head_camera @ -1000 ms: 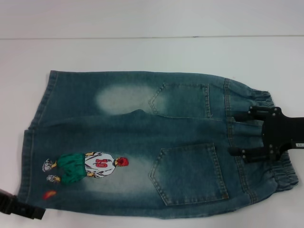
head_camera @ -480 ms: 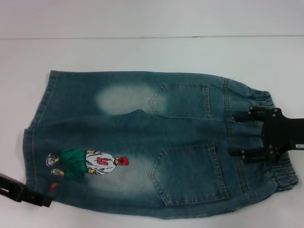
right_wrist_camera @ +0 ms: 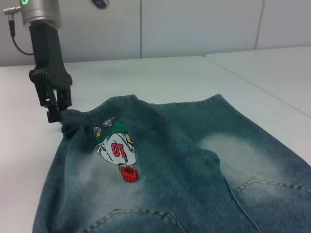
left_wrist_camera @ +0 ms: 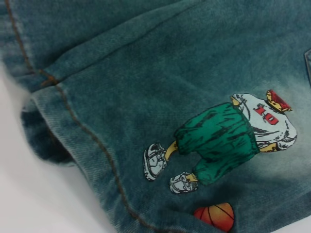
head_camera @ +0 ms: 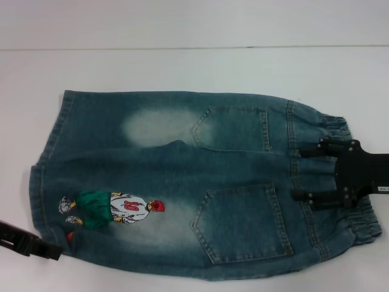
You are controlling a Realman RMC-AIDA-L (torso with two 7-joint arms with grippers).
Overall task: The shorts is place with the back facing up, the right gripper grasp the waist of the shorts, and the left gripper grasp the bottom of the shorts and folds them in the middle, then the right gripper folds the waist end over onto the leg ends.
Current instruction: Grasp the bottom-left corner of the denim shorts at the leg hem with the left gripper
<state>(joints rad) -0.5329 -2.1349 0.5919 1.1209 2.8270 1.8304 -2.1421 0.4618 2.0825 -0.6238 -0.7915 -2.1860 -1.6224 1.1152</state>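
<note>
Your blue denim shorts (head_camera: 182, 182) lie flat, back up, on the white surface (head_camera: 182, 67), ruffled waist (head_camera: 340, 182) toward the robot's right and leg hems (head_camera: 45, 164) toward its left. Your right gripper (head_camera: 304, 172) sits over the waistband, its two black fingers spread apart, one either side of the band's middle. Your left gripper (right_wrist_camera: 54, 115) is closing its fingers on the corner of the near leg hem beside the cartoon figure print (head_camera: 109, 210), the fabric bunched up there.
</note>
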